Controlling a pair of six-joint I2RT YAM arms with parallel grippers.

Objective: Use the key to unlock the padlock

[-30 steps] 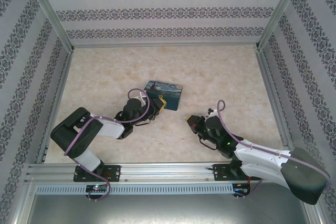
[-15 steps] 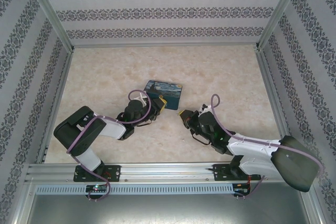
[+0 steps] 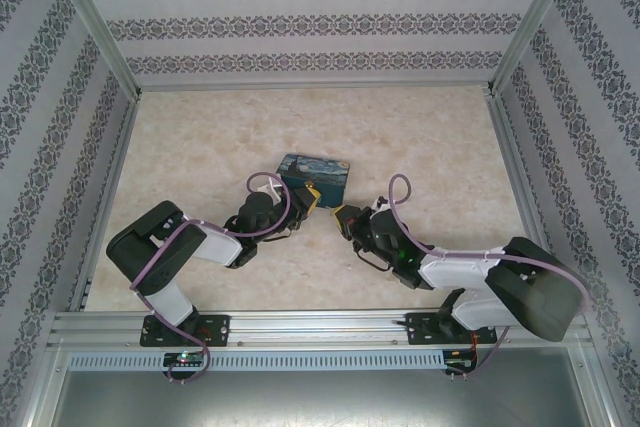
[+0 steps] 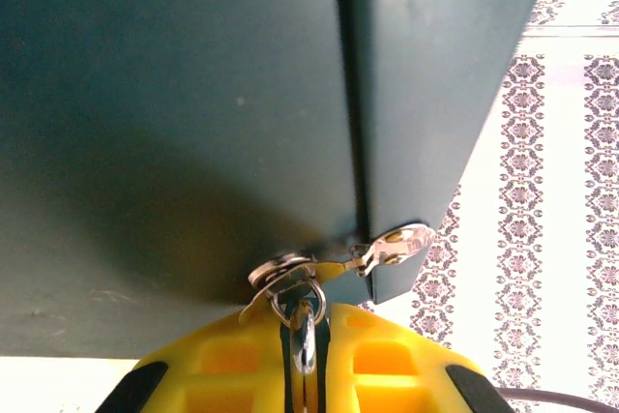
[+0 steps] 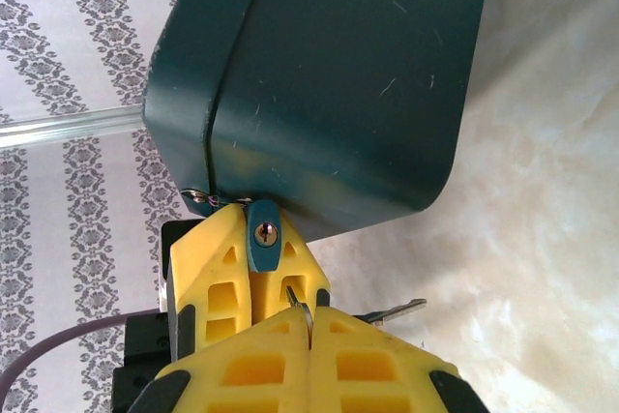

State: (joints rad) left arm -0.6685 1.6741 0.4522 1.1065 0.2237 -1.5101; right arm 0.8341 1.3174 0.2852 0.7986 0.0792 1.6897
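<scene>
the left end effector (image 4: pixel 304 350) pinches the blue padlock (image 5: pixel 261 236) at the dark box (image 5: pixel 338 74), while the right end effector (image 5: pixel 309 331) sits clamped on the key (image 5: pixel 395 311).

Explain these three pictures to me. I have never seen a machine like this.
Two robot arms are bolted at the near edge of a table. Each ends in a gripper with two yellow fingers. The wide picture looks down from above and behind the arms. The other two pictures come from a camera on each wrist, so each shows its own fingers at the bottom. On the table lies a painted box with dark teal sides. The left gripper is shut on a small blue padlock, which hangs from the box's hasp. The padlock's keyhole faces the right wrist camera. The right gripper is shut on the key. Its ring shows at the fingertips and metal sticks out to one side, just short of the padlock.
</scene>
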